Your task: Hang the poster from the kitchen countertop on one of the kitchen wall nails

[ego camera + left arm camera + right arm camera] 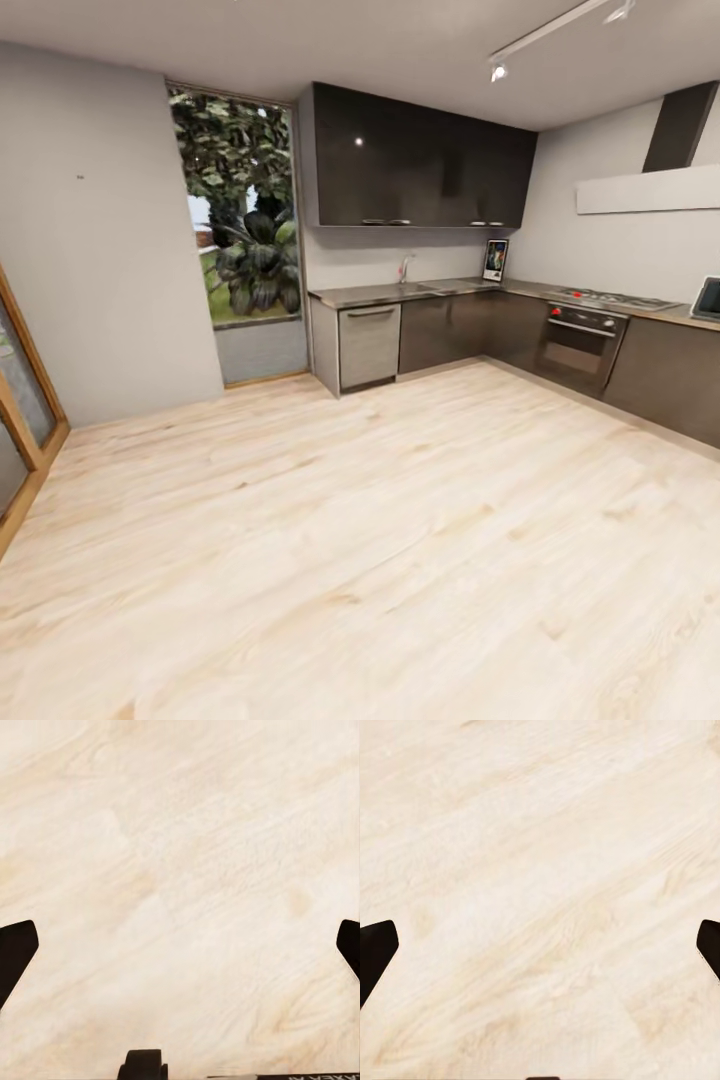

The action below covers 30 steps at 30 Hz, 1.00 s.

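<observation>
- Presently, the poster (495, 260) stands upright on the kitchen countertop (400, 293), at about one o'clock in the head view, leaning at the back wall near the corner.
- Left gripper (180, 945): fingers spread wide, empty, over pale wood floor (180, 832).
- Right gripper (540, 945): likewise released, empty, above floor; poster well apart from both.

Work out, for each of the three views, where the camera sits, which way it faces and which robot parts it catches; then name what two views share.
Head view: on the robot's head, facing across the wooden floor toward the kitchen countertop and the poster.
Left wrist view: near the left gripper, facing down at floor; dark fingertips wide apart.
Right wrist view: near the right gripper, likewise.
Shared: both wrist views show pale floor planks.
</observation>
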Available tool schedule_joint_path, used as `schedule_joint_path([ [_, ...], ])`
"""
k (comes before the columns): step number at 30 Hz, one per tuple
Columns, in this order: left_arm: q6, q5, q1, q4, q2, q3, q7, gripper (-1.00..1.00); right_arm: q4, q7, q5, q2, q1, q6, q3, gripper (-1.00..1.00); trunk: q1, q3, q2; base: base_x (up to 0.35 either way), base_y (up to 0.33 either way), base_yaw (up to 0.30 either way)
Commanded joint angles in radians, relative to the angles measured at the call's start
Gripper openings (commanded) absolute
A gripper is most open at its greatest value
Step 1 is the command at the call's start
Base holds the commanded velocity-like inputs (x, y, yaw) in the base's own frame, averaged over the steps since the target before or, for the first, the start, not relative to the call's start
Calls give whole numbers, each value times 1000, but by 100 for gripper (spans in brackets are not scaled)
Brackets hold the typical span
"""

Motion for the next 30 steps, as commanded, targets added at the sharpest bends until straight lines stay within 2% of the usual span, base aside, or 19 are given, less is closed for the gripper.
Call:
schedule_joint_path([
  [1,0,-3,0,-2,0,1,-1,100,1,0,-1,0,0,-3,0,100,1,-1,0,337,0,-55],
  [30,0,-3,0,-1,0,2,-1,100,1,1,-2,0,0,-4,0,100,1,-1,0,337,0,-214],
])
